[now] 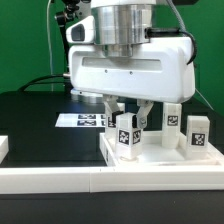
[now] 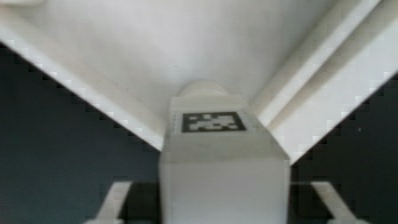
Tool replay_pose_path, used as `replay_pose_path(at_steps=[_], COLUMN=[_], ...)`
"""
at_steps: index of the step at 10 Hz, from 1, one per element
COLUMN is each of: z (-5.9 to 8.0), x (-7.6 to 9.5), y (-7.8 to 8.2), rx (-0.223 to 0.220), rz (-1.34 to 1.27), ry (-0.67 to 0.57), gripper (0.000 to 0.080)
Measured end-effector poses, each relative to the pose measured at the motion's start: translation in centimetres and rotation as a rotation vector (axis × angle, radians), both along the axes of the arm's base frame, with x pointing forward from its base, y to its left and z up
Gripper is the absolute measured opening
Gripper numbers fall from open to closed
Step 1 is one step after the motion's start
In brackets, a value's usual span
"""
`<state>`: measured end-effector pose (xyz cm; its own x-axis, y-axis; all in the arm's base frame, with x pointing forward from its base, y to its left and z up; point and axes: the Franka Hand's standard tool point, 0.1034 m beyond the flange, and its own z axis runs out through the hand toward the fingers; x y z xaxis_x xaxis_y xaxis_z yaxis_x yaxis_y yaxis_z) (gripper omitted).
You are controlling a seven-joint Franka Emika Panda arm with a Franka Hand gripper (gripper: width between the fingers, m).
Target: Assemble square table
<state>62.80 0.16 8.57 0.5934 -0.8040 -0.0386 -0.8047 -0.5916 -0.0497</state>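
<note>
Black table (image 1: 40,115); white tagged leg (image 2: 215,150) in pincer (image 1: 128,125).

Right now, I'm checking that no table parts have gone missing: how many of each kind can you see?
Block legs: 4
Square tray top: 1
Total: 5

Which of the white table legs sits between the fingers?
The front-left leg in the exterior view, directly under the gripper; two other legs stand apart to its right.
</note>
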Motion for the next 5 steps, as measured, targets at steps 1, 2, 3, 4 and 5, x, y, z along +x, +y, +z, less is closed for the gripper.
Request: replay_pose_path(at_steps=[1, 2, 3, 4, 5], z=[0.0, -0.01, -0.02, -0.04, -0.04], x=[0.0, 0.01, 0.01, 0.01, 0.01], y=[0.0, 0.0, 0.0, -0.04, -0.01], rx=[0.0, 0.0, 0.006, 0.012, 0.013], rz=[-0.103, -0.194, -0.28, -0.388, -0.458], ry=[0.005, 0.003, 0.005, 0.005, 0.007], gripper=[0.029, 0.029, 0.029, 0.029, 0.029])
